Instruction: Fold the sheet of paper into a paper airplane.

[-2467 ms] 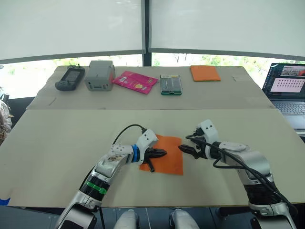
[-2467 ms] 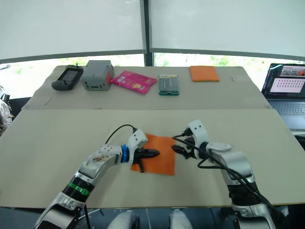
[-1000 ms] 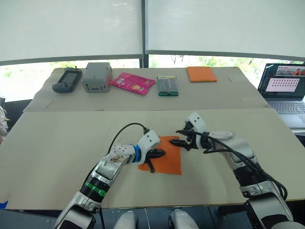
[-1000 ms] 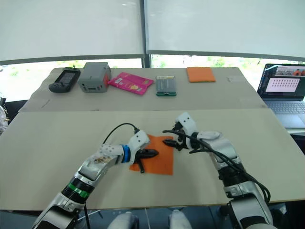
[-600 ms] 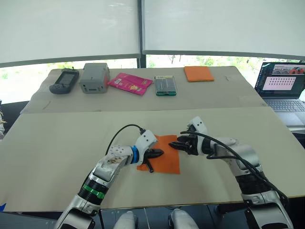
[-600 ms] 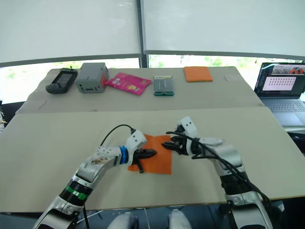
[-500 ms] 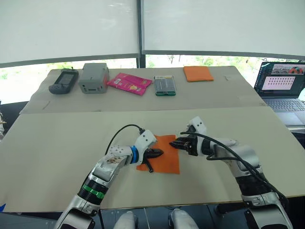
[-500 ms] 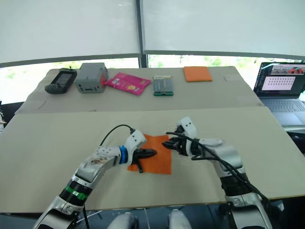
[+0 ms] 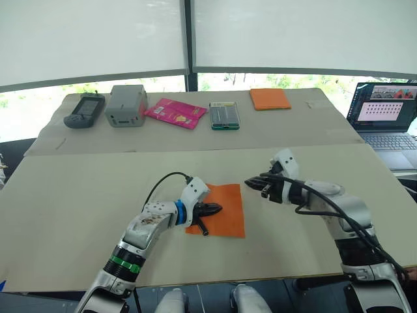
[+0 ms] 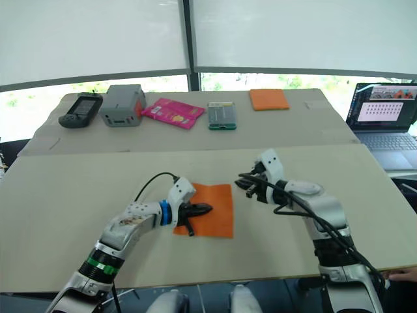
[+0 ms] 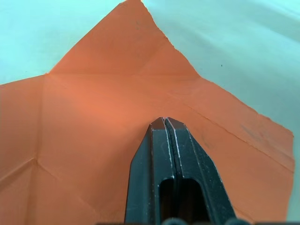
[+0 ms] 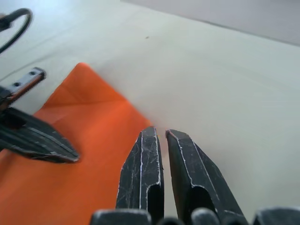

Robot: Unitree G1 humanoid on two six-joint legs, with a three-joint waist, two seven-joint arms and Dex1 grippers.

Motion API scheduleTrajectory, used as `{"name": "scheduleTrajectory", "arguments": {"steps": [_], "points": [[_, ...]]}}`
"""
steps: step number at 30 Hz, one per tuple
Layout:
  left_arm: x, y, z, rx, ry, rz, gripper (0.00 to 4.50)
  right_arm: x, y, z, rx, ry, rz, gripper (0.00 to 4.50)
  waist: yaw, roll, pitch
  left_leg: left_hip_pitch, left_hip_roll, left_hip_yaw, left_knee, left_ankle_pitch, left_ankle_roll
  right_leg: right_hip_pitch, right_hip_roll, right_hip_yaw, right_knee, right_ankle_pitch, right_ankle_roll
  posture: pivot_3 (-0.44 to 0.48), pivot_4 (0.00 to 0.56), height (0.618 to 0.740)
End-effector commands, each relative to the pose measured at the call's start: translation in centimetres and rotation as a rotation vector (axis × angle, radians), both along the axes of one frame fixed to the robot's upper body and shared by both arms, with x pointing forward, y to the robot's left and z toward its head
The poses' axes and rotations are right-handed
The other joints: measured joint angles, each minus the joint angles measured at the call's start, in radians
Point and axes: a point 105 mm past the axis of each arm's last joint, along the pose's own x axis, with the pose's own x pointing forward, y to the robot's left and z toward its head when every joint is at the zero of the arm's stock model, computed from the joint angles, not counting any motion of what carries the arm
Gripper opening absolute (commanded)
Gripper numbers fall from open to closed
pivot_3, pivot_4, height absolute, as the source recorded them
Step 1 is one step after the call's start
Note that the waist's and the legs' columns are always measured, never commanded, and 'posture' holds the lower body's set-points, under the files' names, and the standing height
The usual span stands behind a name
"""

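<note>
One creased orange sheet of paper (image 9: 220,208), one smooth orange rectangle (image 9: 270,98), one pink packet (image 9: 174,112), one laptop (image 9: 384,115).

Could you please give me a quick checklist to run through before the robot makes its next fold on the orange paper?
1. Paper lies flat on the table: not ok; creases show in the left wrist view, one corner is bent up.
2. Left gripper pins the paper: ok; fingers shut, tips over the sheet, though actual contact cannot be told.
3. Right gripper free to take an edge: ok; it hangs just off the paper's right far corner, holding nothing.
4. Right fingers parted enough to pinch: not ok; they are nearly together.
5. Space around the paper: ok; the packet and other items sit on the far table.
</note>
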Motion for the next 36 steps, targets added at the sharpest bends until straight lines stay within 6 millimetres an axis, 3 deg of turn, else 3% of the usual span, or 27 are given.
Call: {"name": "scheduleTrajectory", "arguments": {"steps": [1,5,10,16,30,36], "points": [[-0.2,1.4,-2.1,0.058,0.06,0.054,0.0,1.3,-1.1,0.9,-0.041,-0.073,-0.061,0.23,0.0,0.0,0.0,0.0,0.0,0.0,0.0,0.0,0.0,0.0,0.0,0.0,0.0,0.0,0.0,0.0,0.15,0.74],[-0.2,1.4,-2.0,0.054,0.055,0.057,0.0,1.1,0.0,-0.2,-0.025,-0.041,-0.027,0.23,0.0,0.0,0.0,-0.001,0.0,0.001,0.0,0.0,0.0,-0.001,0.0,0.0,0.0,0.002,-0.003,0.0,0.15,0.74],[-0.3,1.6,-2.1,0.054,0.055,0.062,0.0,0.1,0.6,0.5,0.132,0.04,-0.008,0.23,0.002,0.0,0.0,-0.002,0.0,0.001,0.0,0.0,0.0,-0.002,0.0,0.001,0.0,0.003,-0.005,0.0,0.15,0.74],[-0.3,1.6,-2.1,0.052,0.058,0.063,0.0,-0.7,0.7,0.5,0.203,0.106,-0.008,2.06,0.0,0.0,0.0,-0.002,0.0,0.0,0.0,0.0,0.0,-0.002,0.0,0.003,0.0,0.004,-0.006,0.0,0.15,0.74],[0.5,2.1,-1.9,0.064,0.043,0.077,0.0,-0.9,2.8,-1.7,0.237,0.165,0.008,2.06,0.001,0.0,0.0,-0.001,0.0,0.001,0.0,0.0,0.0,-0.002,0.001,0.006,0.0,0.002,0.001,0.0,0.15,0.74],[0.8,2.4,-1.9,0.067,0.04,0.087,0.0,-1.2,3.2,-1.3,0.206,0.114,0.023,0.18,0.0,0.0,0.0,0.001,0.0,0.002,0.0,0.0,0.0,-0.002,0.002,0.008,0.0,0.003,0.002,0.0,0.15,0.74]]}}
